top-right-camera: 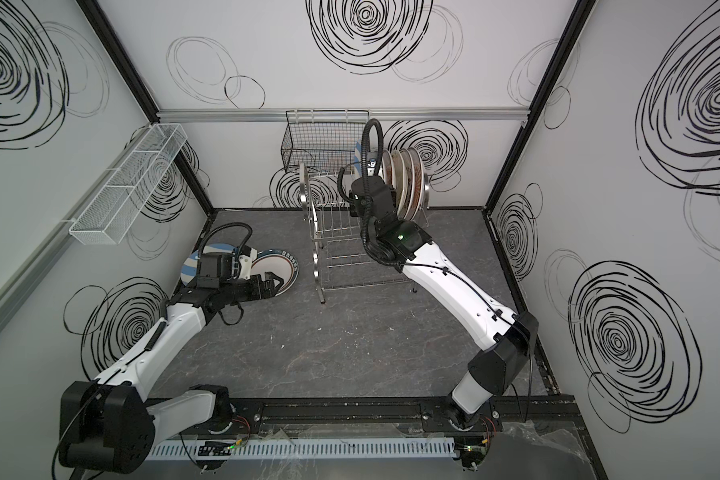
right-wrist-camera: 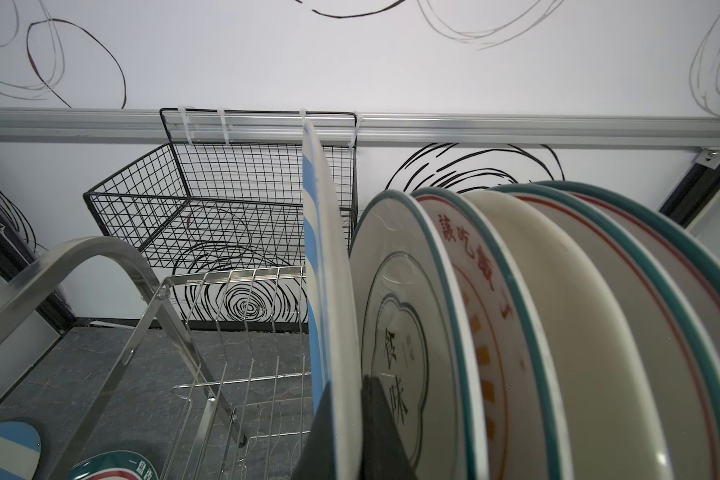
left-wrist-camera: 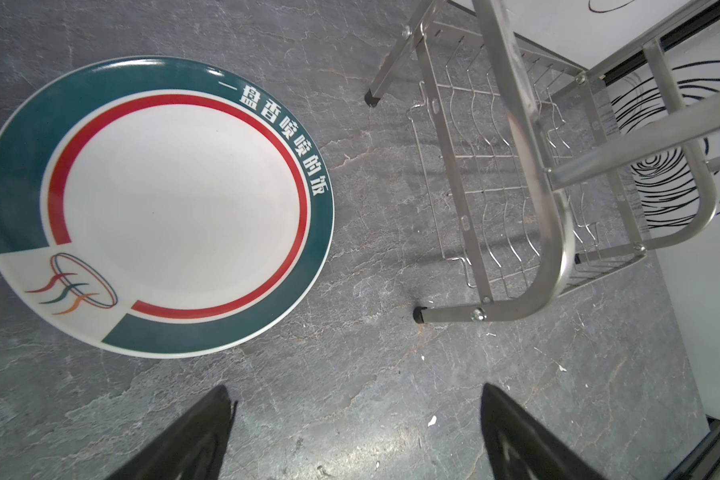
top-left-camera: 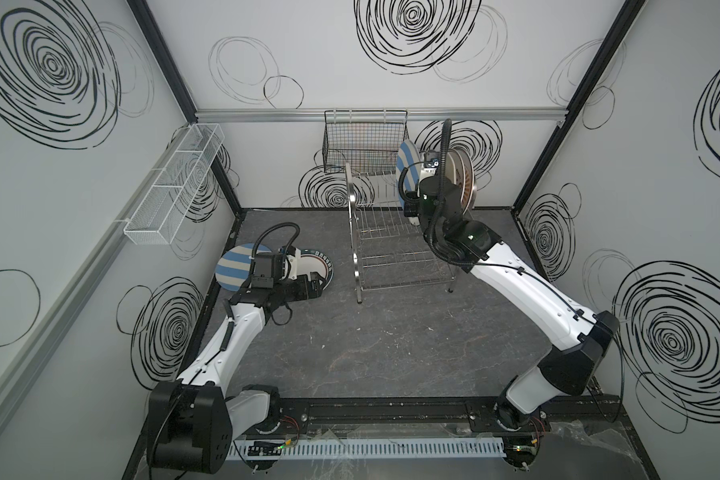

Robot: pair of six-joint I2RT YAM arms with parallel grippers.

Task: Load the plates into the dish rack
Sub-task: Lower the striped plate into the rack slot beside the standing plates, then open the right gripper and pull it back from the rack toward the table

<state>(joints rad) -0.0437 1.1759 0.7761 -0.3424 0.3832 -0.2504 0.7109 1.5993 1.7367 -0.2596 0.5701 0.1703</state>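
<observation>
The dish rack [top-left-camera: 354, 232] looks to me less than half loaded. A row of plates [right-wrist-camera: 558, 311] stands upright at one end of its upper tier, four or five as far as I can count. The right fingers [right-wrist-camera: 381, 432] are clamped on the rim of a striped plate [right-wrist-camera: 329, 270], which is upright just beside that row. Whether it sits in a slot, I cannot tell. Two plates lie flat on the desk [top-left-camera: 391, 353]: a second striped plate [top-left-camera: 233, 266] and a green-rimmed plate [left-wrist-camera: 154, 208]. The left fingers [left-wrist-camera: 524, 436] stand apart and empty, near the green-rimmed plate.

Wht walls [top-left-camera: 316, 62] w/ blk swirls [top-left-camera: 412, 37], grey floor [top-left-camera: 391, 340].
</observation>
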